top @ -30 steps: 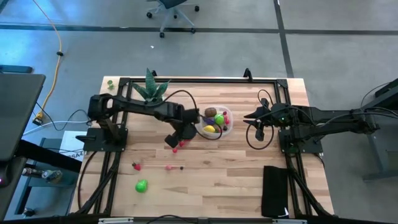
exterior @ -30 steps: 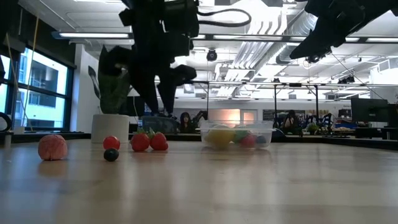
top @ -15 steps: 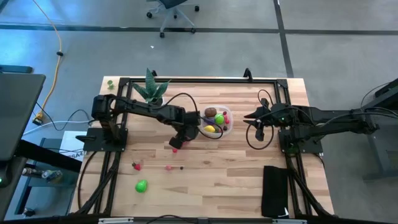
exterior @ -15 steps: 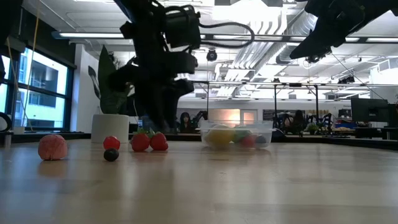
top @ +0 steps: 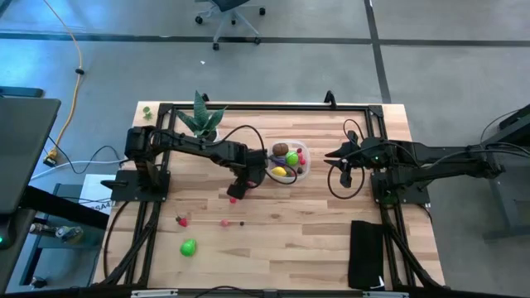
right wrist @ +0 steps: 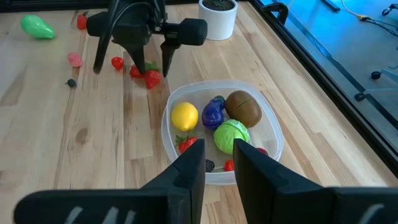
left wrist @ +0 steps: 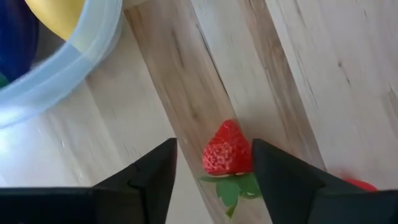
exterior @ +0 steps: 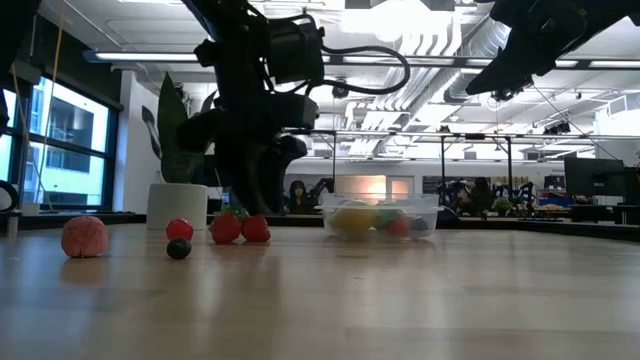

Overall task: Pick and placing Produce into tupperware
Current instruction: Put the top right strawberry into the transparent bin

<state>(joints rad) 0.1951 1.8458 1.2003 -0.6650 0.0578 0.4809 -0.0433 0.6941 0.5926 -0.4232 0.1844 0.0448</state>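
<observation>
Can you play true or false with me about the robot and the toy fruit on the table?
1. The left pincer has its fingers open on either side of a strawberry lying on the table. True.
2. The tupperware is empty. False: it holds a lemon, a purple fruit, a kiwi, a green ball and small red bits.
3. The right pincer is carrying a strawberry. False: nothing is between its fingers, and it hangs beside the tupperware.
4. A green pear-shaped fruit lies far from the tupperware, near the table's front edge. True.
5. The plant is tipped over. False: it stands upright in its white pot.
</observation>
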